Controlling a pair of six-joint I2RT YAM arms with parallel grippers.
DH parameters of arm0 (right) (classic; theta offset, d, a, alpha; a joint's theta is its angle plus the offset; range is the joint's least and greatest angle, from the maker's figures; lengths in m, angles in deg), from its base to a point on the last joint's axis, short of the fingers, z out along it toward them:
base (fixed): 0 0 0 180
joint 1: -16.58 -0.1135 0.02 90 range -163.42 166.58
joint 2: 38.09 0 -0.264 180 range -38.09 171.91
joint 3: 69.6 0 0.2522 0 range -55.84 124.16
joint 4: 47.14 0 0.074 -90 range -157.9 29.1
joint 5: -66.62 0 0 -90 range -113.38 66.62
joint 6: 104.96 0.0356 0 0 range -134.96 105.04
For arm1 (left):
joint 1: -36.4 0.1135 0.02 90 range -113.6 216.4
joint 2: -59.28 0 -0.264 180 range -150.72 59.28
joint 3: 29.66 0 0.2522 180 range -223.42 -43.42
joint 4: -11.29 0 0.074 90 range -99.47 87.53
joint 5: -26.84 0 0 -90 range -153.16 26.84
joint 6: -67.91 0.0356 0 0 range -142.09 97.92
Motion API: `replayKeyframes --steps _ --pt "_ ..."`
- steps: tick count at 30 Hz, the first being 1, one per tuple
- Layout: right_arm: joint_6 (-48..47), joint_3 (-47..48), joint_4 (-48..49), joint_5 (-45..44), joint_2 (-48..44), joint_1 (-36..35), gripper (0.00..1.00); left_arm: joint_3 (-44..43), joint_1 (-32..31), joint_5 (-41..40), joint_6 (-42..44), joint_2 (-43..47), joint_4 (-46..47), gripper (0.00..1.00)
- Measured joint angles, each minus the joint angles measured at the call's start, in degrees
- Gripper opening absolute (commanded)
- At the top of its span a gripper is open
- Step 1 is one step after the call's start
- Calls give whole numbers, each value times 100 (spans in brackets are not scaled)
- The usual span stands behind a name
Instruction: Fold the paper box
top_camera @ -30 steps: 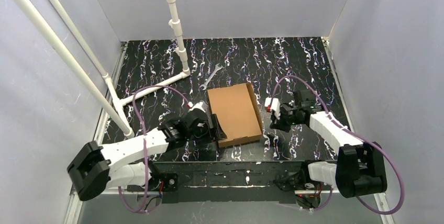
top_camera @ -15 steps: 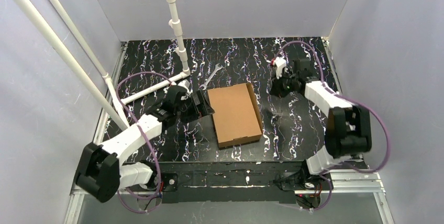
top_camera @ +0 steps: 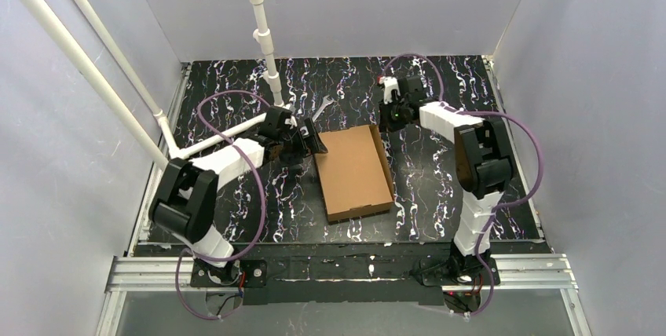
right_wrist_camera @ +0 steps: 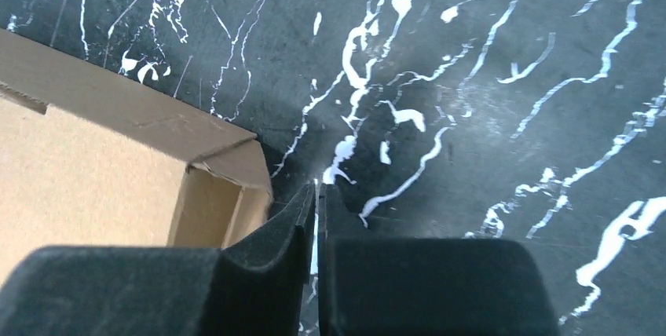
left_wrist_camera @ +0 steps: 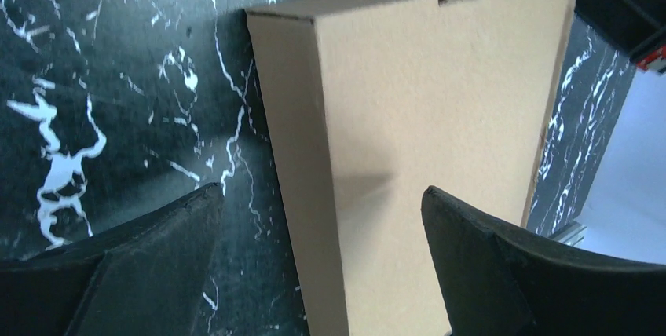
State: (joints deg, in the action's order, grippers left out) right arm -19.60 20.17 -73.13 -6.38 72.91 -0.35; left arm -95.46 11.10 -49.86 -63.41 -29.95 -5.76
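Paper box (top_camera: 355, 169) lies flat near the middle of the black marbled tabletop (top_camera: 440, 195), its long side running away from us. It looks nearly formed, a shallow closed shape. Behind and to the left stands the white pipe frame (top_camera: 263, 38). Our left hand (left_wrist_camera: 320, 195) sits at the box's far left corner with its fingers spread wide, gripping nothing, the box's long left edge lined up ahead of the gap. Our right hand (right_wrist_camera: 317, 191) is at the far right corner, its fingers pinched almost together and empty. There the lid corner gapes a little over an inner wall. We judge that this far end needs seating. We should brace one side while nudging the other, press low and gently, and avoid skidding the box or creasing the cardboard. A small wrench (top_camera: 316, 112) lies just beyond.
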Motion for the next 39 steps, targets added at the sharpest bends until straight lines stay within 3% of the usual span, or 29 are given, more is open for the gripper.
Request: replayKeyframes --steps 2,9,12,17,24,27,30,34,39 --pt "57 31 13 -232 120 -173 12 -170 15 20 11 -278 37 89" --pt "149 116 -4 -273 380 -448 8 -726 39 323 24 -1113 291 56" --pt "120 155 7 -339 378 -599 8 -916 107 634 -24 -1355 330 52" --pt "-22 275 -81 -994 378 -920 12 -922 177 802 -105 -1384 293 54" --pt "-212 122 -55 -1587 225 -1001 21 -920 142 688 -105 -1244 55 67" --pt "-374 -330 4 -1690 -197 -896 24 -774 85 675 -70 -1014 -24 75" --pt "-514 -791 11 -1698 -833 -728 30 -457 52 656 -70 -483 -170 77" --pt "-761 -1327 59 -1220 -1757 -358 41 -114 33 651 -92 348 -264 77" --pt "-1587 -2039 -278 170 -2793 216 40 474 -22 678 -192 1449 -337 75"
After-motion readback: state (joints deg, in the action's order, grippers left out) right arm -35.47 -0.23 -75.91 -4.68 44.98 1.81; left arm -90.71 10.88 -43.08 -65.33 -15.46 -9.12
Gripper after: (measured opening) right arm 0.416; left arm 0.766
